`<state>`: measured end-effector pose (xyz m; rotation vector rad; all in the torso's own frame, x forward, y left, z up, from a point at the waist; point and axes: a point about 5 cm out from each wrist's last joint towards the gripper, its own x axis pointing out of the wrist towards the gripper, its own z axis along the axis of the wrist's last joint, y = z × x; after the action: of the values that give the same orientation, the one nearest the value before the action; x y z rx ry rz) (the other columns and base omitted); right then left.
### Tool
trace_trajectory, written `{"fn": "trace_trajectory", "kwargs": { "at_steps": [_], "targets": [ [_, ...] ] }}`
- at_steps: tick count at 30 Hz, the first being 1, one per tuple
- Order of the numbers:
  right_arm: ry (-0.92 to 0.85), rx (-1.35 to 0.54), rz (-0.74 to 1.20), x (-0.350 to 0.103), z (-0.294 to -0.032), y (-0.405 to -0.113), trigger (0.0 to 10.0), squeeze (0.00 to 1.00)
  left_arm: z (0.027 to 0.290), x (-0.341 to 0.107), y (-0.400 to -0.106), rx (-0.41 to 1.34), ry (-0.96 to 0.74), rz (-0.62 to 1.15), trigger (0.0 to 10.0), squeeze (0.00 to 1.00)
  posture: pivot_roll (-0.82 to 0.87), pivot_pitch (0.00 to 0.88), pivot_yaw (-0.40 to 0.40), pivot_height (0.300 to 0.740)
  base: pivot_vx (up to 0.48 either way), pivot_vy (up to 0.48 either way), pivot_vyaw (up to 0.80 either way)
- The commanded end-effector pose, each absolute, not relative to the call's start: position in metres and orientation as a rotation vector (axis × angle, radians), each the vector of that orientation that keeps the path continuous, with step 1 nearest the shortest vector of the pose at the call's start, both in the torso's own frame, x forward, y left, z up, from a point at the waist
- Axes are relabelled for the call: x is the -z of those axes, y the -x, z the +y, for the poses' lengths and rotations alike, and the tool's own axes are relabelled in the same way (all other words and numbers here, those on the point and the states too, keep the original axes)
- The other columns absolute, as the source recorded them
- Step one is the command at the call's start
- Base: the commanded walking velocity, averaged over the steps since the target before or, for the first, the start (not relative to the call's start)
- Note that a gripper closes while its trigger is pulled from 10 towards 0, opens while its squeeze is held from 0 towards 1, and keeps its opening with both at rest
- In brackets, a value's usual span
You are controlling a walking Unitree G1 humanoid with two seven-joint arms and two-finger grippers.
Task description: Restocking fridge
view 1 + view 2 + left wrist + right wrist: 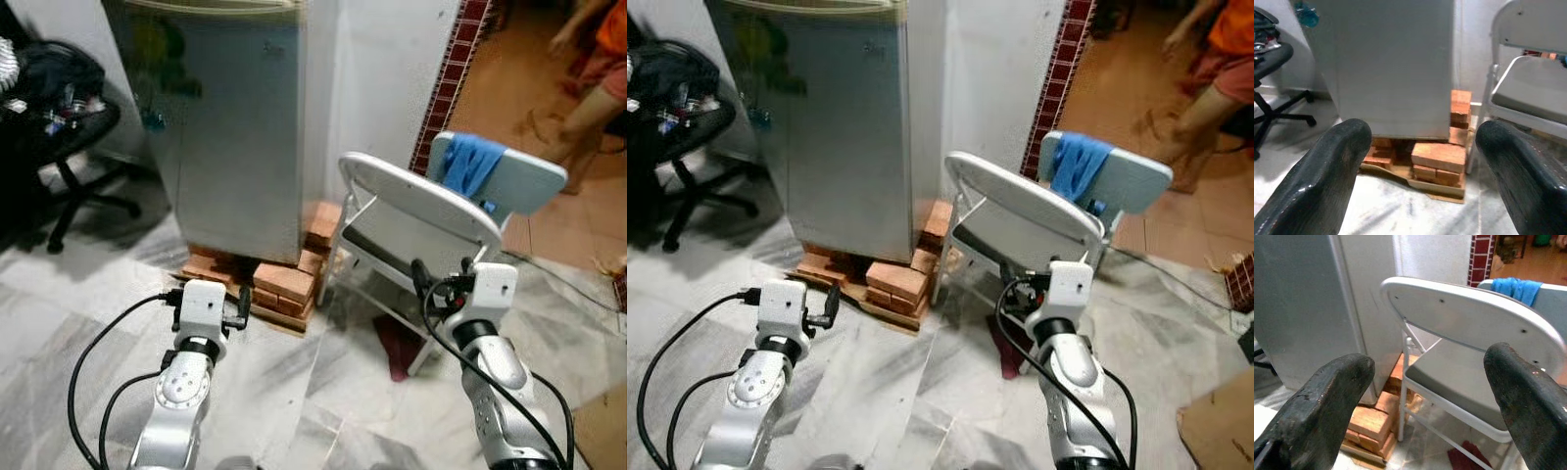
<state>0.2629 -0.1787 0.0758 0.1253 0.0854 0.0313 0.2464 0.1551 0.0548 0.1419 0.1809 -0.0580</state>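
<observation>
A grey fridge (pixel 230 127) stands ahead with its door shut, raised on red bricks (pixel 279 279) and a board. My left gripper (pixel 238 309) is held low in front of the bricks, pointing at the fridge's base. In the left wrist view its fingers (pixel 1342 147) are spread wide with nothing between them. My right gripper (pixel 423 282) hovers just before the white folding chair (pixel 421 211), right of the fridge. Its fingers (pixel 1337 382) are also apart and empty, framing the chair's back (pixel 1469 313).
A second chair (pixel 524 181) with a blue cloth (pixel 468 164) stands behind the white one. A black office chair (pixel 64 117) loaded with clutter is at the left. A person (pixel 600 69) stands at the far right. A red rag (pixel 397 351) lies under the folding chair.
</observation>
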Motion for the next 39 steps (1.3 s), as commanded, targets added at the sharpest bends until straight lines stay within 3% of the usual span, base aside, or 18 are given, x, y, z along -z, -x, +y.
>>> {"fn": "trace_trajectory", "kwargs": {
  "at_steps": [1,39],
  "targets": [
    [-0.127,-0.051,0.06,-0.0817,-0.1729,-0.2665,10.0,0.0,0.1619,-0.0536,-0.2458,0.036,-0.152,0.187,10.0,0.0,0.05,0.024,-0.012,0.74,0.0,0.476,-0.51],
    [-0.13,-0.069,0.051,-0.0826,-0.1707,-0.2718,10.0,0.0,0.1551,-0.0523,-0.2463,0.062,-0.139,0.188,10.0,0.0,0.05,0.031,-0.011,0.74,0.0,0.476,-0.8]
  ]
}}
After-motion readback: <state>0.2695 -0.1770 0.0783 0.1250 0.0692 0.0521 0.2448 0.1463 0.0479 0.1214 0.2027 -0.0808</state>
